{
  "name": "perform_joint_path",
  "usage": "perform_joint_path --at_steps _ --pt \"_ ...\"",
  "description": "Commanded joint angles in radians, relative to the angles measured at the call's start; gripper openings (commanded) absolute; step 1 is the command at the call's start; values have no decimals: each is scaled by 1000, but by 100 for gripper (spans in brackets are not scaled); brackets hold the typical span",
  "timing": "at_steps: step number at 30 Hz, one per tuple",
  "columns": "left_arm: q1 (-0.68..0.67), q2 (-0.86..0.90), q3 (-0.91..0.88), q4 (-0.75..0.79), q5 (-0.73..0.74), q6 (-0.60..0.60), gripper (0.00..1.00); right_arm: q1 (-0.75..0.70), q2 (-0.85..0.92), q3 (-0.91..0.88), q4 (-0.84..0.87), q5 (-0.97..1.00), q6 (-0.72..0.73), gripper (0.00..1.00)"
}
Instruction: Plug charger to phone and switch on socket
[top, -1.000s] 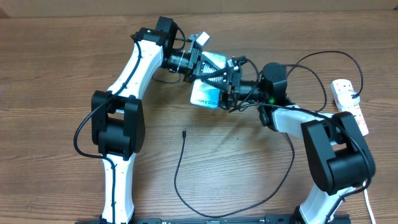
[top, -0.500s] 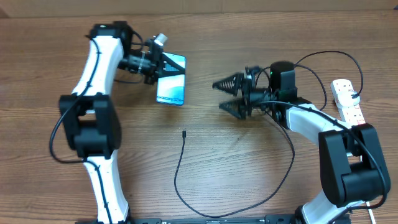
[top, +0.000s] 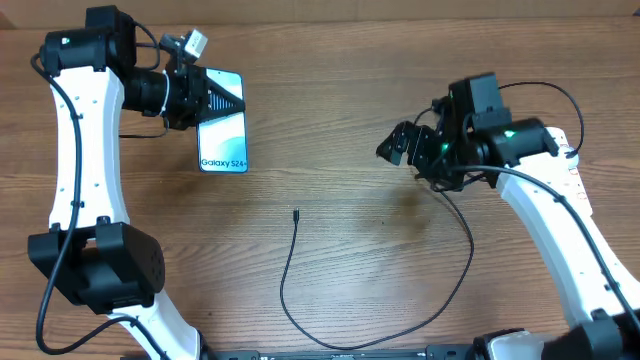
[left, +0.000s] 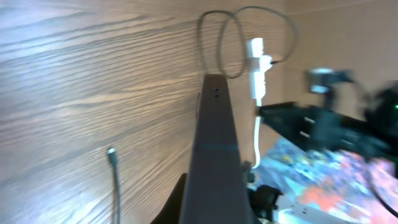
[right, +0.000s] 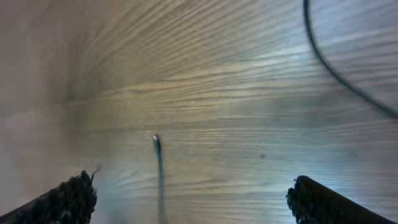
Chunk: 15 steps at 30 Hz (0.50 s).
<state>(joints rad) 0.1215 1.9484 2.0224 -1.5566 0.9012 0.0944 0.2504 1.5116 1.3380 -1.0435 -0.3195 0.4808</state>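
The left hand (top: 232, 101) is clamped shut on the phone (top: 222, 135), gripping it at its far end. It is at the far left of the worktop (top: 400, 60). The phone faces up, screen toward the overhead camera. Its long axis runs from far to near, with the white "Galaxy" band at the end nearer the robot's base. In the left wrist view the phone (left: 214, 143) appears edge-on as a narrow dark slab pointing straight out from the hand. Its near end hangs well above the wood.

The right hand (top: 395, 148) is spread wide and holds nothing. It hovers over bare wood to the right of centre, well apart from the phone. In its wrist view one fingertip (right: 71, 199) sits at each lower corner, with the charger's cable and connector tip between them.

The charger (top: 285, 290) lies loose on the worktop. Its small connector tip points away from the robot, between the two hands and nearer the base than either, touching neither. From the tip the cable runs toward the near edge, bends right, then curves up under the right arm, which hides its far end.

The socket (left: 256, 59) lies at the far right with its white lead trailing from it.
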Motion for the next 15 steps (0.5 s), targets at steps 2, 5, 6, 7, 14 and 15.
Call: perform_joint_path --at_steps 2,5,6,7,14,15 --pt "-17 -13 -16 13 -74 -78 4 93 -1 24 -25 143 -45 100" --pt "-17 -13 -69 37 -74 -80 4 141 0 24 37 87 -41 100" --pt "-17 -13 -90 47 -74 -80 4 151 0 24 53 74 -40 100" --pt "-17 -13 -120 64 -74 -80 4 162 1 24 74 52 -40 93" --pt "-13 -13 -343 198 -5 -104 4 277 40 24 112 106 50 56" --pt "-10 -13 -372 228 10 -123 4 305 55 24 114 127 63 55"
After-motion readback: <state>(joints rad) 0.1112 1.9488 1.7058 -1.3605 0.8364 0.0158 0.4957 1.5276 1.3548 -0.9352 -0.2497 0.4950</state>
